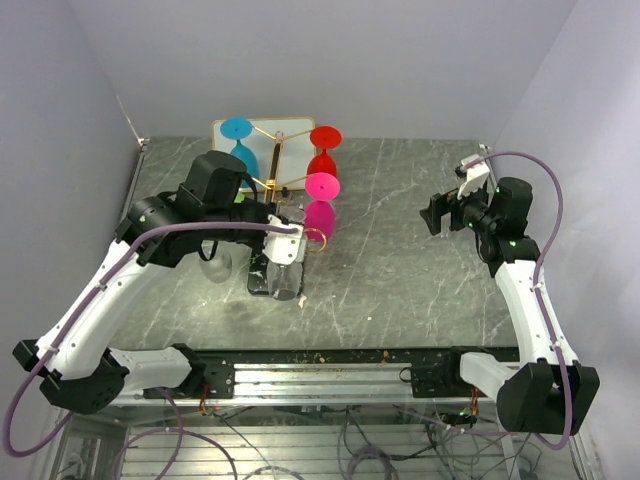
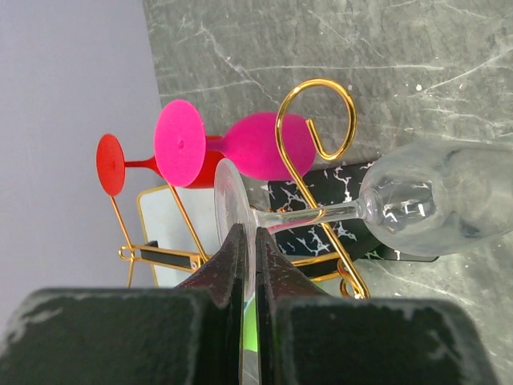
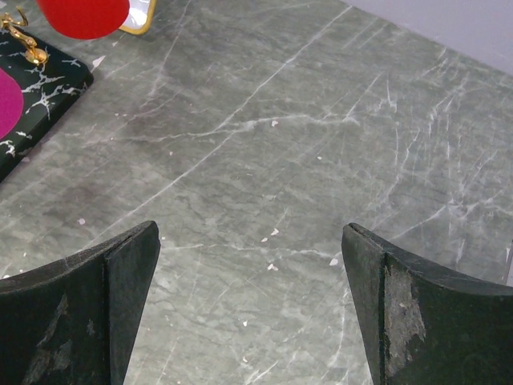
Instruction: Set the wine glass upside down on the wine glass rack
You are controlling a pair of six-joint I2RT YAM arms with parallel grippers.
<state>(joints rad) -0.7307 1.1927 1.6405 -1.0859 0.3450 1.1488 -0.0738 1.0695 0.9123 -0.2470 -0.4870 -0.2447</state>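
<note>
The wine glass (image 2: 425, 204), clear, is gripped by its foot disc between the closed fingers of the left end effector (image 2: 250, 237). Stem and bowl extend toward 3 o'clock in the left wrist view, where the bowl's rim is cut off by the frame edge. A gold scroll arm of the wine glass rack (image 2: 300, 196) curls just behind the stem, above the black marble base; contact cannot be judged. A pink glass (image 2: 264, 148) and a red glass (image 2: 111, 164) are seen toward 11 o'clock. The right end effector (image 3: 248, 305) is spread wide and empty above the desk (image 3: 321, 160). From above, the clear glass is hard to make out.
</note>
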